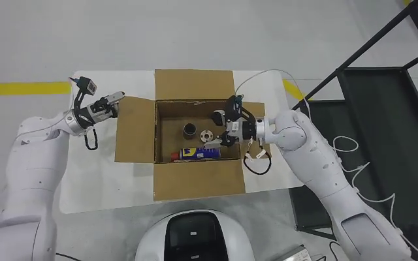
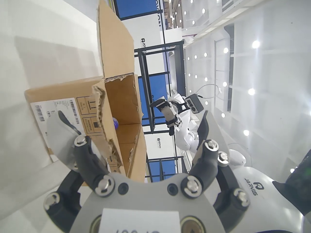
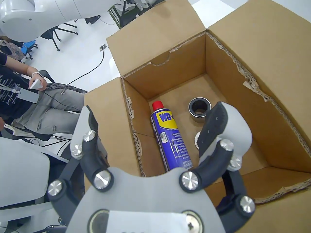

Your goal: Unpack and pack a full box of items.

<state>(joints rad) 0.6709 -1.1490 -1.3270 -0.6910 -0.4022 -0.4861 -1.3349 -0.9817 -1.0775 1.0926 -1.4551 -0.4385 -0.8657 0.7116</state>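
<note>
**Cardboard box** (image 1: 194,83): flaps spread, set at the centre of the desk (image 1: 98,189).

**Contents:**
- Spray can (image 1: 199,153), laid flat along the 6 o'clock wall.
- Dark metal ring (image 1: 190,131), just to 9 o'clock of centre.
- Small white disc (image 1: 208,136), beside the ring.

**Right gripper** (image 1: 222,128): held over the box's 3 o'clock side, fingers spread wide, empty.

**Left gripper** (image 1: 116,101): placed outside by the 9 o'clock flap, fingers likewise apart, nothing held.

**Step judged:** packing, with three pieces already in and the flaps to be closed.

**Next move judged:** a drawing back of the right gripper out of the box towards 3 o'clock, fingers to be kept open.
</note>
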